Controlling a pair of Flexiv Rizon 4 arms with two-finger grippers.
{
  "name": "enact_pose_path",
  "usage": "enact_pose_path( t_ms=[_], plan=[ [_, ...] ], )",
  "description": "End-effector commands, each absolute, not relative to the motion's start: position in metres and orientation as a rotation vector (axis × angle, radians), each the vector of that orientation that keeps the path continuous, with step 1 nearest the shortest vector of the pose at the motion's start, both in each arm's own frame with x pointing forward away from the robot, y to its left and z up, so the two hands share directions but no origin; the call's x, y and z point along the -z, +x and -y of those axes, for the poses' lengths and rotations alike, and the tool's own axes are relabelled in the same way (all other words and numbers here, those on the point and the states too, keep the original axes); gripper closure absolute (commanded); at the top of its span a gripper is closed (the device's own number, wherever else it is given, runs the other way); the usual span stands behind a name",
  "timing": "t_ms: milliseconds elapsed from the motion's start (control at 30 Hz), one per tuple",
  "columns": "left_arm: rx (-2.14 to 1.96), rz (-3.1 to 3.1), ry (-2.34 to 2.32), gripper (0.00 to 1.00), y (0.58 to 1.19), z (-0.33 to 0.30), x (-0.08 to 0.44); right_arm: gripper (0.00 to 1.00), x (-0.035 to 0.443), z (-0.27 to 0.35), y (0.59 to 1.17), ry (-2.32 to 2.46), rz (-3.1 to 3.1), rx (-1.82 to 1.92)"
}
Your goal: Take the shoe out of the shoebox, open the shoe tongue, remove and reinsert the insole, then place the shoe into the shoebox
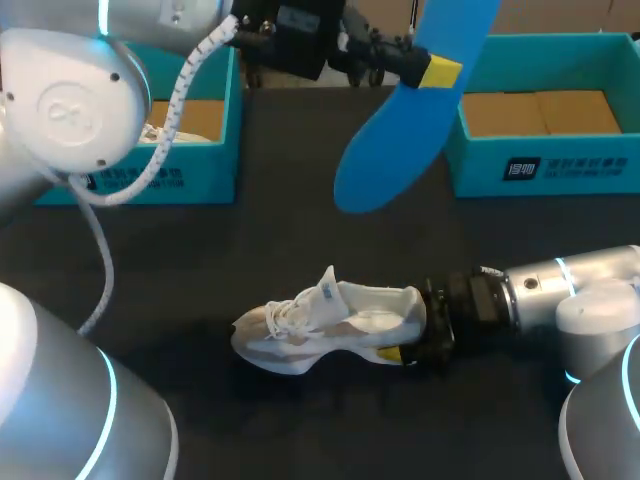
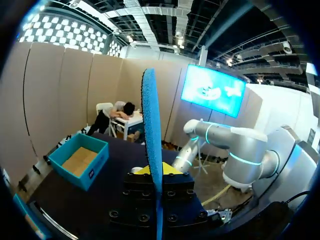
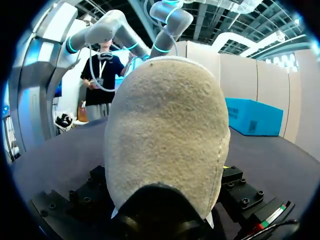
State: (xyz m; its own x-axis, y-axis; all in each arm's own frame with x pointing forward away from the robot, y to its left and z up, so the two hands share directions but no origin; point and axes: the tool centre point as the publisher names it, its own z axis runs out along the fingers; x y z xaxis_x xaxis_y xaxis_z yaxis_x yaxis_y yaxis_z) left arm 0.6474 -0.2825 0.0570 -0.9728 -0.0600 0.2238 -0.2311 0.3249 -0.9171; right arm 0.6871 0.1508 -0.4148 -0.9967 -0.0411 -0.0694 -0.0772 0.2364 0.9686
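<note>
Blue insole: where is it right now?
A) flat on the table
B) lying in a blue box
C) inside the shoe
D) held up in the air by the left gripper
D: the left gripper grips the blue insole high above the table, clear of the white shoe lying below.

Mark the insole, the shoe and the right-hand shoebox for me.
insole (image 1: 395,140): head view, its blue middle.
shoe (image 1: 345,322): head view, its white side.
right-hand shoebox (image 1: 480,165): head view, front wall.

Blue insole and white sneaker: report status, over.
Left gripper shut on blue foam insole, held high above table. Right gripper shut on heel of white mesh sneaker. Teal cardboard shoeboxes at rear, nothing between insole and sneaker.
</note>
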Motion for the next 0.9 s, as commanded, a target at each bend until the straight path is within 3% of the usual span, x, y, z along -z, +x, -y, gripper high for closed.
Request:
enact_pose_path(
  t_ms=[33, 900],
  plan=[
    [-1.780, 2.397, 0.234, 1.00, 0.639, 0.282, -0.050, 1.00, 0.414, -0.152, 0.687, -0.115, -2.450, -1.914],
    [-1.839, 2.216, 0.121, 1.00, 0.594, 0.194, -0.102, 1.00, 0.414, -0.152, 0.687, -0.115, -2.450, -1.914]
  ],
)
